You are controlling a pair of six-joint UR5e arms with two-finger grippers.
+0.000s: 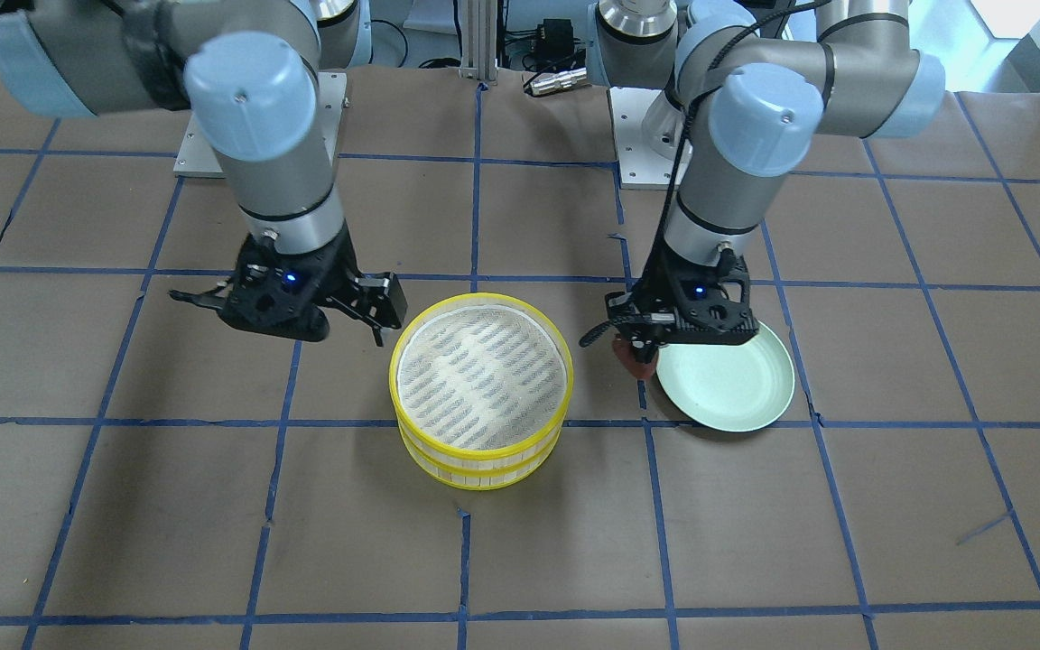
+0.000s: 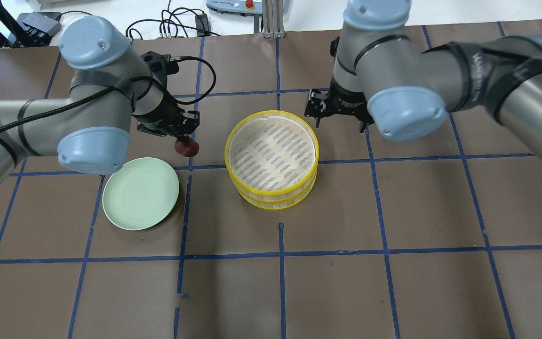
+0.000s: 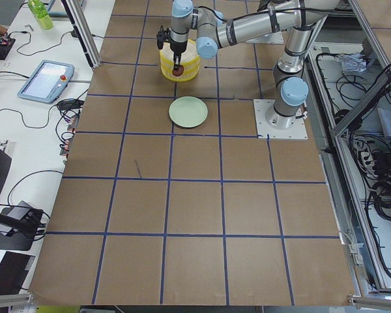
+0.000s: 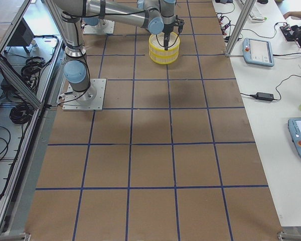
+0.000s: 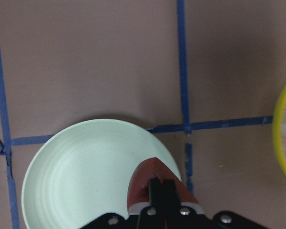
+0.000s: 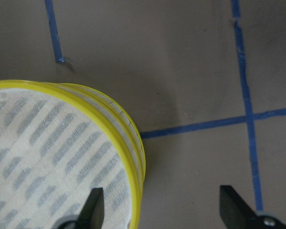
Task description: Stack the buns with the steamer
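Observation:
Two yellow-rimmed steamer trays (image 2: 271, 200) stand stacked mid-table, and the top tray's cloth bottom (image 1: 481, 375) is bare. My left gripper (image 2: 184, 141) is shut on the reddish-brown bun (image 2: 187, 148) and holds it in the air between the plate and the steamer. In the left wrist view the bun (image 5: 150, 171) hangs over the plate's edge. My right gripper (image 2: 338, 120) is open and empty at the steamer's far right side. In the right wrist view one finger (image 6: 93, 205) is over the top tray and the other is outside the rim (image 6: 128, 157). The white bun is hidden.
A pale green round plate (image 2: 140, 194) with nothing on it lies left of the steamer; it also shows in the front view (image 1: 728, 384). The table is brown paper with blue tape lines. Cables and boxes sit beyond the far edge.

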